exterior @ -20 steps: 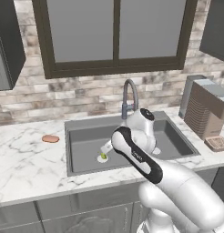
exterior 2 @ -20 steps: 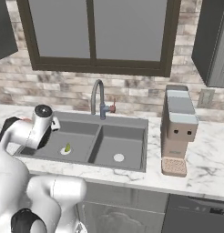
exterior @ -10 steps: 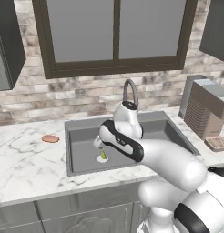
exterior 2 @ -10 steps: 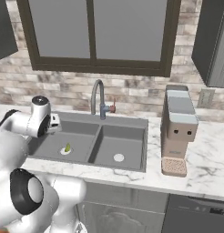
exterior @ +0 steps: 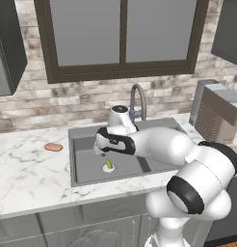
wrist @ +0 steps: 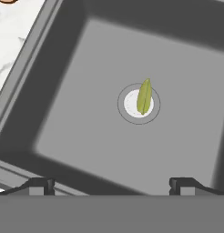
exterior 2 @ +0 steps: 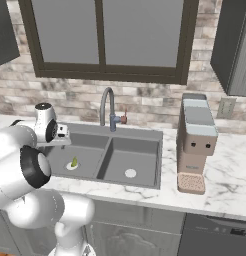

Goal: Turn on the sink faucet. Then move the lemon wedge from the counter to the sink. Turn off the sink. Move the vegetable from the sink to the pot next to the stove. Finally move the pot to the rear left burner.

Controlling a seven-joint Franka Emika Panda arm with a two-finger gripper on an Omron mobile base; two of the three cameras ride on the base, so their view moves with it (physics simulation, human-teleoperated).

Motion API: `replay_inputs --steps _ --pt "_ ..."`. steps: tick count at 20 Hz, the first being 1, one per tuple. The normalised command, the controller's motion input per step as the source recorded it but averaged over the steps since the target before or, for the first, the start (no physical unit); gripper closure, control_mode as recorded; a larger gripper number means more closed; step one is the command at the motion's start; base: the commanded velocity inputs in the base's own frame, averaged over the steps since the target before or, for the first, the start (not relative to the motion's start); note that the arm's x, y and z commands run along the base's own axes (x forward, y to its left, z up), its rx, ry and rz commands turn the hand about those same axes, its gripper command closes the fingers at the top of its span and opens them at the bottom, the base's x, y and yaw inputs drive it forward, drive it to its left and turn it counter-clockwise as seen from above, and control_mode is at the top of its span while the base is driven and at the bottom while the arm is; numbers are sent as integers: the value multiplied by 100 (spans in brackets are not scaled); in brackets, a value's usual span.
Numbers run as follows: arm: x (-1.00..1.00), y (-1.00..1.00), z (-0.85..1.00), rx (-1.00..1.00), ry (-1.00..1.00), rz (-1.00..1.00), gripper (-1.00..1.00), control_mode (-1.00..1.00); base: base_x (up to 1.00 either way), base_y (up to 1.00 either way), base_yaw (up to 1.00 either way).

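Yellow-green lemon wedge point(wrist: 144, 96) (just one) lies on sink point(wrist: 77, 132) drain.

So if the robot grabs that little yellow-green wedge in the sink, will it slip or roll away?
Probably a bit tricky. The lemon wedge is thin and curved with pointed ends, so it may rock or pivot when touched. It lies over the round white drain on the smooth sink floor, so it could slide. It looks tiny next to the open gripper, so likely very light.
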Motion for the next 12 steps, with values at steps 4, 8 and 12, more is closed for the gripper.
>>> replay_inputs --steps 4,8,12 --pt "17 0 -43 -6 10 -14 -100 -100 0 0 0" --pt "20 -4 -41 -4 5 -9 -100 -100 0 0 0" --pt "36 0 -35 -1 2 -10 -100 -100 0 0 0"
